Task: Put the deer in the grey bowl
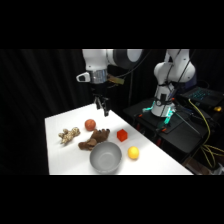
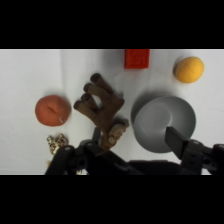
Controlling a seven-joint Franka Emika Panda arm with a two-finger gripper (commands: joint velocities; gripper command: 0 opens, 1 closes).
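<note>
The gripper (image 1: pixel 103 107) is held open and empty above the surface (image 1: pixel 60 155); in the wrist view its linkage hides the deer's lower end. The deer (image 2: pixel 102 107) is seen lying just beside the grey bowl (image 2: pixel 162 120), at its 9 o'clock. The pale plush toy (image 2: pixel 57 142) is partly cut off. Bare surface is left toward 12 o'clock.
</note>
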